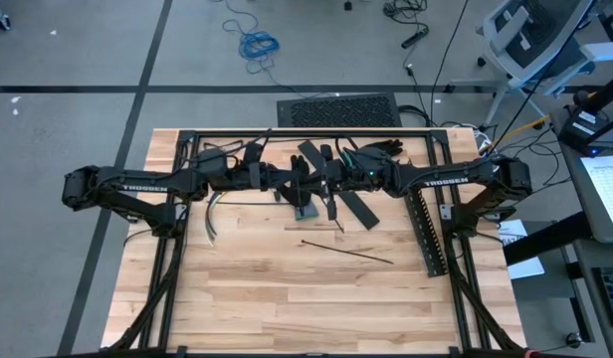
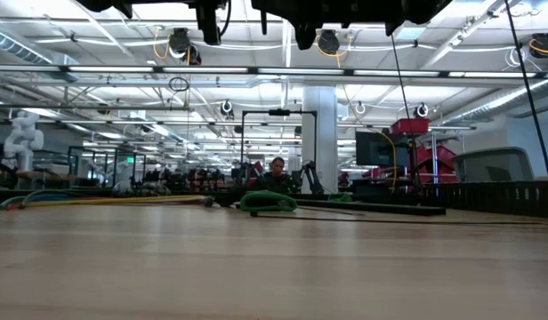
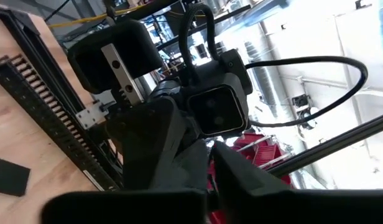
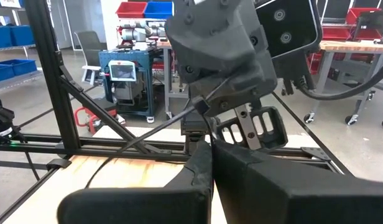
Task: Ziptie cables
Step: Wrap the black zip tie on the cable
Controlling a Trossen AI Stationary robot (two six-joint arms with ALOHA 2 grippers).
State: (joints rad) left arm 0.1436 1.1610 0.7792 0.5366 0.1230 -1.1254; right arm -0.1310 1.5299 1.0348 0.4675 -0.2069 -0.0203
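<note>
My two grippers meet tip to tip above the middle of the table, the left gripper (image 1: 290,173) coming from the left and the right gripper (image 1: 329,180) from the right, both level and both shut. A thin black ziptie (image 4: 155,129) runs between them; its long free part slants down toward the table. The cables (image 1: 209,215), a curved bundle of thin coloured wires, lie flat on the wood at the left (image 2: 87,200), with no gripper on them. In the left wrist view my left gripper (image 3: 210,177) faces the right arm's wrist. My left gripper is shut at the ziptie's small square head (image 4: 203,107), coming level from the table's left. Its own body hides how the fingers lie on it. The ziptie is clear of the table. My right gripper pinches a short thin end of the ziptie (image 4: 210,132) between its fingers (image 4: 198,163), level from the table's right.
A long black slotted strip (image 1: 426,231) lies along the right side. A thin black stick (image 1: 348,252) lies in front of the grippers. Flat black pieces (image 1: 362,210) and a green coil (image 2: 267,202) lie under the arms. The near half of the table (image 1: 306,308) is bare wood.
</note>
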